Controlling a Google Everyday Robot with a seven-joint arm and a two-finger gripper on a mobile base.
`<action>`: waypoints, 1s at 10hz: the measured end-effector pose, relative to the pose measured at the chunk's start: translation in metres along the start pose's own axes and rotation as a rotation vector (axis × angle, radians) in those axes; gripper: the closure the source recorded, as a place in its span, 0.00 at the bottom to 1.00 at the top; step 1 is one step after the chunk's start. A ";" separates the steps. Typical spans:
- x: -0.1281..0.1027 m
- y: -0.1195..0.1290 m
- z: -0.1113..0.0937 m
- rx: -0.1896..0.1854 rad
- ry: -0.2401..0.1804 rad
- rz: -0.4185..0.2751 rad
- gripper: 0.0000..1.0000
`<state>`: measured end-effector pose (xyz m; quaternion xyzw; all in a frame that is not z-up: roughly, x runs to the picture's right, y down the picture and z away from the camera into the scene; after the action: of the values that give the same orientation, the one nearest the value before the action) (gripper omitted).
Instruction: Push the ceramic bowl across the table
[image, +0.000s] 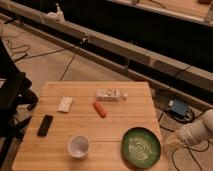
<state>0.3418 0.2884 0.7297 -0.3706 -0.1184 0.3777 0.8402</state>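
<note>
The ceramic bowl (141, 146), dark green with a pale spiral inside, sits on the light-wood table (120, 120) near its front right corner. My gripper (171, 141) is at the end of the white arm (196, 130) that comes in from the right, just off the table's right edge and close to the bowl's right rim. It does not touch the bowl.
A white cup (78, 146) stands at the front, left of the bowl. An orange object (100, 108), a white packet (110, 94), a pale block (65, 103) and a black remote (45, 125) lie on the table. A blue box (177, 107) and cables lie on the floor.
</note>
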 end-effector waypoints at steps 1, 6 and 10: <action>0.000 0.000 0.002 -0.002 0.000 0.002 1.00; 0.005 0.011 0.024 -0.052 0.007 0.008 1.00; -0.004 0.021 0.029 -0.070 0.004 -0.028 1.00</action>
<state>0.3136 0.3106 0.7354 -0.3990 -0.1350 0.3607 0.8321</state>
